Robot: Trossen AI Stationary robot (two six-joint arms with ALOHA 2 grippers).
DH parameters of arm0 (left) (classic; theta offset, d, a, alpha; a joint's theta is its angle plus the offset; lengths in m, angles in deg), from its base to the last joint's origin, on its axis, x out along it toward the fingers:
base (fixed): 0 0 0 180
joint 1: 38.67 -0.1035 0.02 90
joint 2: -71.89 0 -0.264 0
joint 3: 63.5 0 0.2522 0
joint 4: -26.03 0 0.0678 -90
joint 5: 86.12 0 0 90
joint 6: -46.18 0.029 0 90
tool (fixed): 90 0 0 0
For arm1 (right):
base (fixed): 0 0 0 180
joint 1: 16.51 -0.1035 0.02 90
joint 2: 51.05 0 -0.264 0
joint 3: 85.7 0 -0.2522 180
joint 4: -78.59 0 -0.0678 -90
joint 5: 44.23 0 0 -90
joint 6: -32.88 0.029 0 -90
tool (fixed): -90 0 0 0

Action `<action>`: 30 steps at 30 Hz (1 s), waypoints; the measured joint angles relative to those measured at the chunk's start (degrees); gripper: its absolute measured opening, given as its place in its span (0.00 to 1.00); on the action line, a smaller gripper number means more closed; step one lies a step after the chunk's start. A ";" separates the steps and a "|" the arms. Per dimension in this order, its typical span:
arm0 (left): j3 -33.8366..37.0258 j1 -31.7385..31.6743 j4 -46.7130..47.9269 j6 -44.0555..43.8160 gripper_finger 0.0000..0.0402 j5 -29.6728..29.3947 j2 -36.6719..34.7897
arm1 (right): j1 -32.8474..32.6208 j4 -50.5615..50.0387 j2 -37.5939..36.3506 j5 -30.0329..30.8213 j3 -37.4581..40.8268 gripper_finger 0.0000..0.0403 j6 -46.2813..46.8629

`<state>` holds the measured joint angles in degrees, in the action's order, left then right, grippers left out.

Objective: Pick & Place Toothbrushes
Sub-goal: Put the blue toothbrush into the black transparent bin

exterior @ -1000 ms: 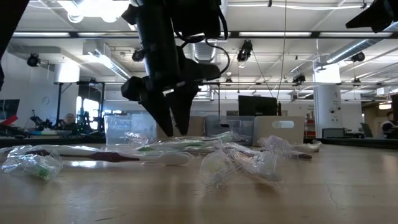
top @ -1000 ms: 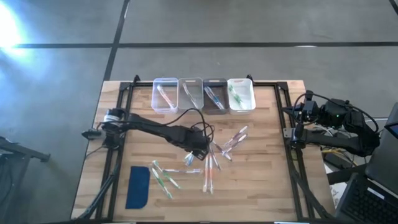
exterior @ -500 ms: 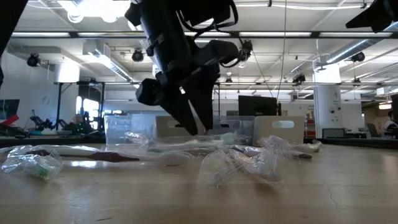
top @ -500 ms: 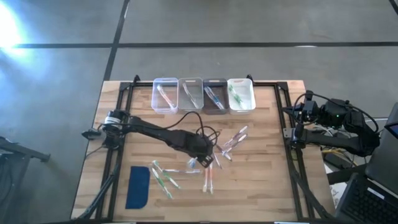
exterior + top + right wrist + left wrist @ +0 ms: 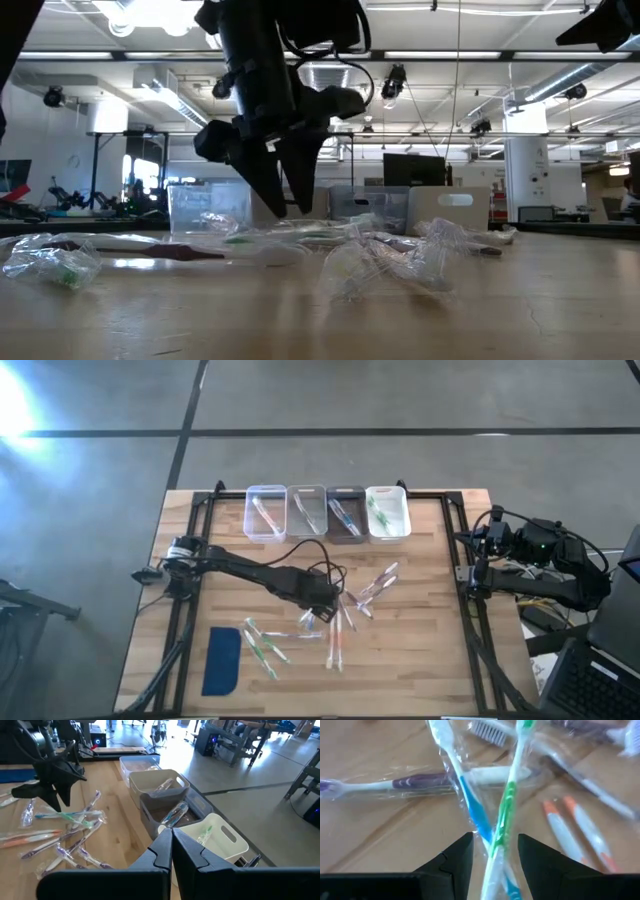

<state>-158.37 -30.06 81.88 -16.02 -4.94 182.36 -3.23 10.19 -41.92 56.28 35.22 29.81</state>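
Note:
Wrapped toothbrushes lie scattered flat on the wooden table: purple ones [image 5: 374, 586], orange ones [image 5: 336, 644], green ones [image 5: 262, 644]. My left gripper [image 5: 322, 608] hangs open over the middle of the pile, pointing down. In the left wrist view a green toothbrush [image 5: 507, 807] and a blue toothbrush [image 5: 470, 805] cross between its fingers [image 5: 492, 857]. In the low view its tips [image 5: 285, 208] stand just above the pile. My right gripper [image 5: 171, 845] is shut and waits at the table's right edge [image 5: 478, 575].
Four small bins stand in a row at the far edge: two clear [image 5: 264, 512] [image 5: 306, 512], a grey [image 5: 345, 512] and a white [image 5: 387, 512], each with toothbrushes inside. A flat dark-blue pad [image 5: 222, 660] lies near the left near corner. A black frame rims the table.
My left gripper swung toward the table's right and near edge over the pile, then came part of the way back to the left, staying low and open. The right arm kept still.

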 joint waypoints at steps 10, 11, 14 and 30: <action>1.81 -2.06 -1.13 -4.06 0.40 -3.19 0.09 | 0.00 0.01 0.00 0.01 0.00 0.02 0.01; 2.16 -2.17 -1.90 -4.53 0.40 -3.19 0.07 | 0.00 0.00 0.00 0.01 0.00 0.02 0.00; 3.37 -2.51 -4.16 -5.48 0.40 -3.21 0.11 | -0.01 0.00 0.00 0.02 0.00 0.02 -0.09; 11.00 -2.57 -14.67 -8.27 0.40 -3.28 -0.08 | 0.00 0.00 0.00 0.00 0.00 0.02 -0.02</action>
<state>-147.37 -32.63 67.21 -24.28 -8.22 182.27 -3.23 10.19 -41.92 56.28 35.22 29.79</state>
